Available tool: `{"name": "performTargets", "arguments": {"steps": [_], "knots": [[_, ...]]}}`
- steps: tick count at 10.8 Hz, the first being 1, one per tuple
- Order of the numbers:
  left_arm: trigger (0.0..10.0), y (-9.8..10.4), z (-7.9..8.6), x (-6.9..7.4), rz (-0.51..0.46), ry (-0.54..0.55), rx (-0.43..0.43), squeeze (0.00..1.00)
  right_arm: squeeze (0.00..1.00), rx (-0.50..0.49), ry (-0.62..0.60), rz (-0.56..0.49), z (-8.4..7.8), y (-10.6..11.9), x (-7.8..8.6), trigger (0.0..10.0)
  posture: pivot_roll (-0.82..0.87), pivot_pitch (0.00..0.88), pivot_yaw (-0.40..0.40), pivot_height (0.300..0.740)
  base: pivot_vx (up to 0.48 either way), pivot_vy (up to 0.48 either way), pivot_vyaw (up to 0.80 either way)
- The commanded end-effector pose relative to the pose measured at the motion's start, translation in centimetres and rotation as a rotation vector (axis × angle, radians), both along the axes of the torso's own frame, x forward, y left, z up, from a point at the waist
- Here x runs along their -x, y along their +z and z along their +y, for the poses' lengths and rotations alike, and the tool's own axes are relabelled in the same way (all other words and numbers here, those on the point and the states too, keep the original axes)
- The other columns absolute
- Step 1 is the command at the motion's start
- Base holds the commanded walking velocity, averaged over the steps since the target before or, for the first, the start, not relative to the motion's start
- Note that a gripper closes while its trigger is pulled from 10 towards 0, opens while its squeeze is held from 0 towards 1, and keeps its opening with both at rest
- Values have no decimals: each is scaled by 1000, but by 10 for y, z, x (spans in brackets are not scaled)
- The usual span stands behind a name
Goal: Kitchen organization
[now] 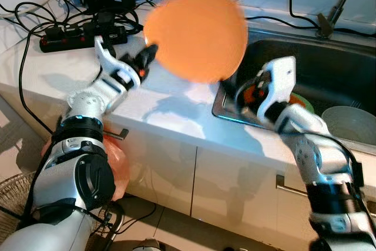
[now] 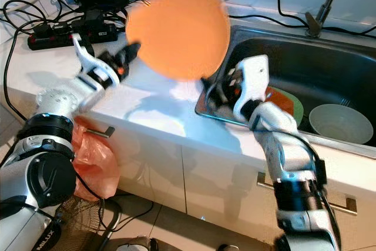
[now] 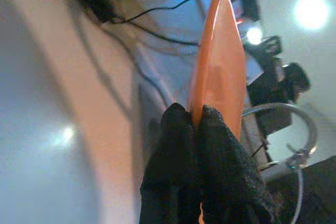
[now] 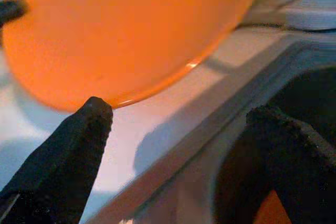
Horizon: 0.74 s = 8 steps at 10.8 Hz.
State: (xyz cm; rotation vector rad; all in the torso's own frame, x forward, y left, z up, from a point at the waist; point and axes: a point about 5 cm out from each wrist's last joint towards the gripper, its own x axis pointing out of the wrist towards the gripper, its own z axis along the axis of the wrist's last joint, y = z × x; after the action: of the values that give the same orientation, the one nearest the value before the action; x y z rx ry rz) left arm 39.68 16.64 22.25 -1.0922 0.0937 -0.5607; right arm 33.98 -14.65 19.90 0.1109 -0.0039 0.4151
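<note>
Your left gripper (image 1: 148, 57) is clamped tight on the edge of an orange plate (image 1: 197, 33), its two black fingers (image 3: 181, 156) pinching the thin rim from both sides. The plate is lifted clear of the white countertop (image 1: 170, 110), tilted up so its round face turns toward the head camera, and it hangs above the counter's edge beside the sink (image 1: 329, 69). It looks blurred.

Your right gripper (image 2: 218, 89) has its jaws spread wide and holds nothing. It sits at the sink's near left corner, just under the plate's lower edge, with one finger over the counter and the other over the dark basin.

Inside the sink lie a pale bowl (image 2: 339, 123) and, next to it, a green dish (image 2: 296, 107) with something orange on it. A faucet (image 1: 338, 4) rises behind the basin. At the back of the counter, a black power strip (image 1: 70, 34) sits among tangled cables. An orange plastic bag (image 2: 94, 160) hangs at the cabinet front below your left arm.
</note>
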Motion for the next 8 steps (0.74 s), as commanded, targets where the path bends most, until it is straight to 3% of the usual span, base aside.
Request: {"name": "performTargets", "arguments": {"steps": [1,5,8], "knots": [[0,12,-6,4,-88,-68,48,0,0,-73,-64,-13,-6,6,-7,10000,109,43,48,740,0,0,0],[0,11,-14,10,-108,-118,51,0,0,-170,-64,-10,1,8,-14,10000,104,45,45,740,0,0,0],[0,13,-8,10,-118,-92,58,0,0,-178,-124,-27,-17,11,-16,10000,99,50,41,740,0,0,0]]}}
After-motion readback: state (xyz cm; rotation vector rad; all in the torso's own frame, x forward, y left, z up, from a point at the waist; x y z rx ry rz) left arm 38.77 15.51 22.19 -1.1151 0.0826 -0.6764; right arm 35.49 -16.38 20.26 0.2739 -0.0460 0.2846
